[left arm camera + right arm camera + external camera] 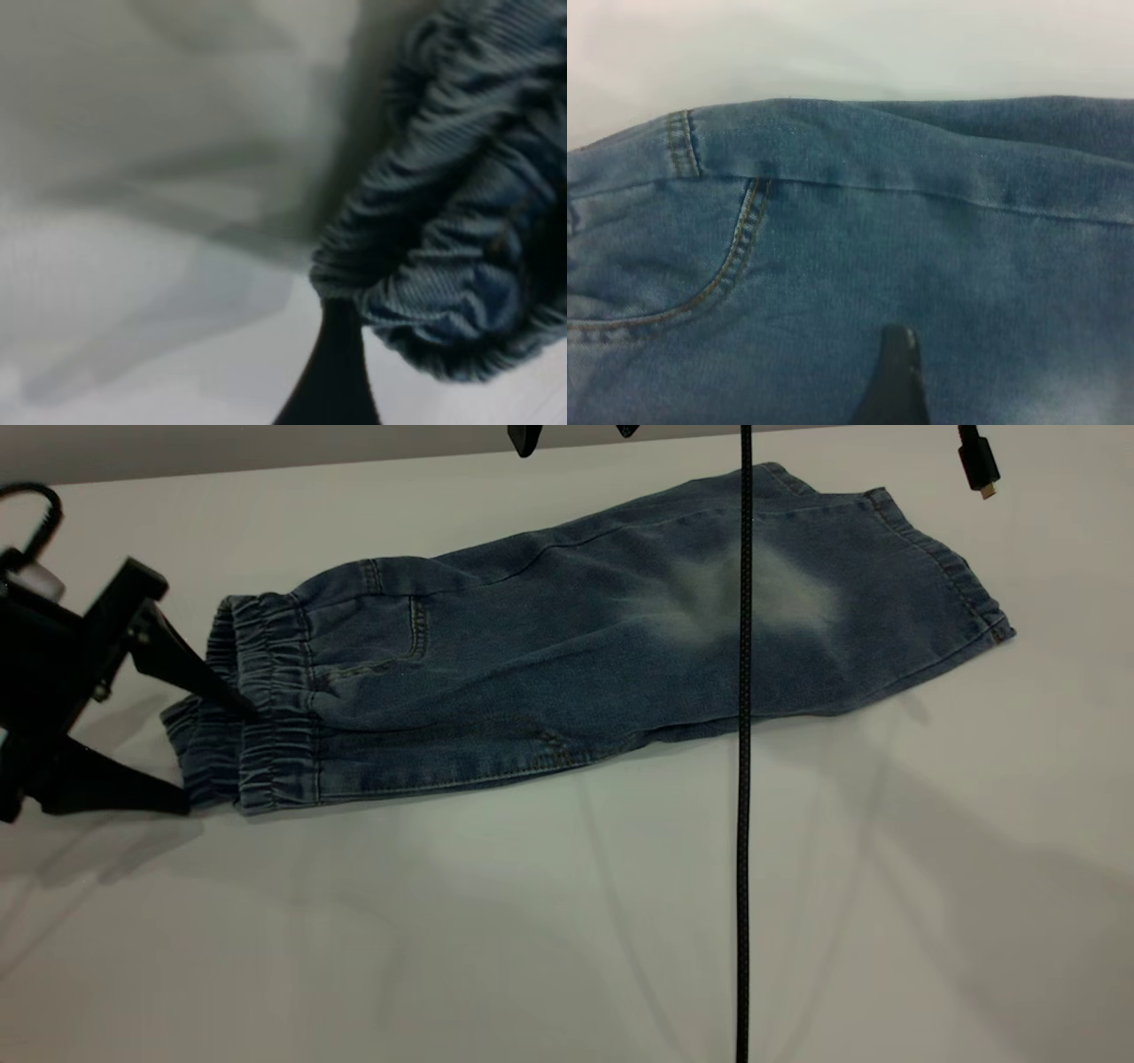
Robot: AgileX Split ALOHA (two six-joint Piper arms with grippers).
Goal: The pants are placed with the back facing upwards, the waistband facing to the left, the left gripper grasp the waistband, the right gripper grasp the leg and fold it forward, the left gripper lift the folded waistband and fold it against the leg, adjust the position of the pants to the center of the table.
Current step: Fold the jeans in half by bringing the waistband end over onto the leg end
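Note:
The blue denim pants [567, 646] lie flat on the white table [532, 921], doubled lengthwise. The ruched waistband [266, 700] points left. The leg with the pale faded patch [726, 593] runs to the right, ending in its stitched hem [961, 580]. My left gripper [217, 757] is open at the waistband, one finger resting on the band and the other on the table by its near corner. In the left wrist view a finger [332, 381] touches the bunched waistband [452, 221]. My right gripper [576, 432] hangs open at the far edge; one finger [897, 376] shows above the denim [921, 230] near a pocket seam.
A black braided cable [744, 824] hangs straight down across the leg and the table's near half. A black plug [978, 465] dangles at the far right. Bare white table surrounds the pants in front and to the right.

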